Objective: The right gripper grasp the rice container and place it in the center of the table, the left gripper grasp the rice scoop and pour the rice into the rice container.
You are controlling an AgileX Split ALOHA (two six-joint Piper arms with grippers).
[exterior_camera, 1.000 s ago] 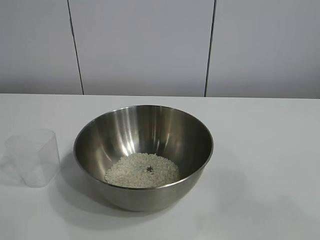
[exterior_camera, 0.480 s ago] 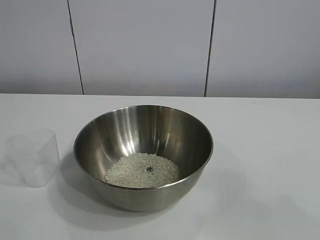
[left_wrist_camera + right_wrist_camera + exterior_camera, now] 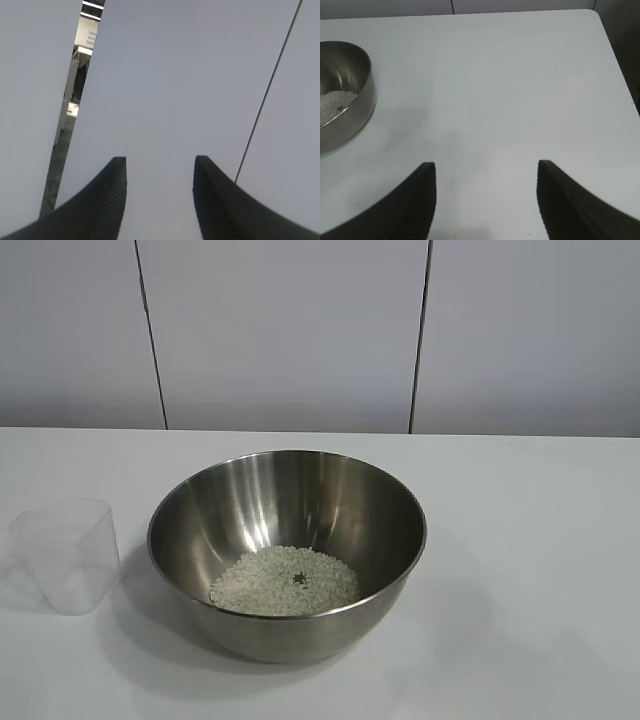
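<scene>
Nothing on the table (image 3: 540, 540) has shifted since the earlier exterior frames: cup, bowl and grains sit just where they were.

At the left of the exterior view, the rice scoop (image 3: 66, 554) stands upright on the white tabletop, clear and empty-looking, just beside the bowl but not touching it. At the middle of the table sits the rice container (image 3: 287, 552), a deep shiny steel bowl resting flat. On its bottom lies the rice (image 3: 284, 581) in a low pale heap, with one small dark speck near the middle of the heap.

Neither arm appears in the exterior view. From its own wrist camera, the left gripper (image 3: 159, 192) points at the grey wall panels behind the table, its two ribbed black fingers (image 3: 112, 200) parted about halfway with nothing between them. From the right wrist camera, the right gripper (image 3: 483, 200) hangs over bare tabletop well to the right of the bowl, aimed downward at the surface, its fingers (image 3: 422, 197) spread a little past halfway and holding nothing; the bowl's rim and some grains show at that picture's edge.
</scene>
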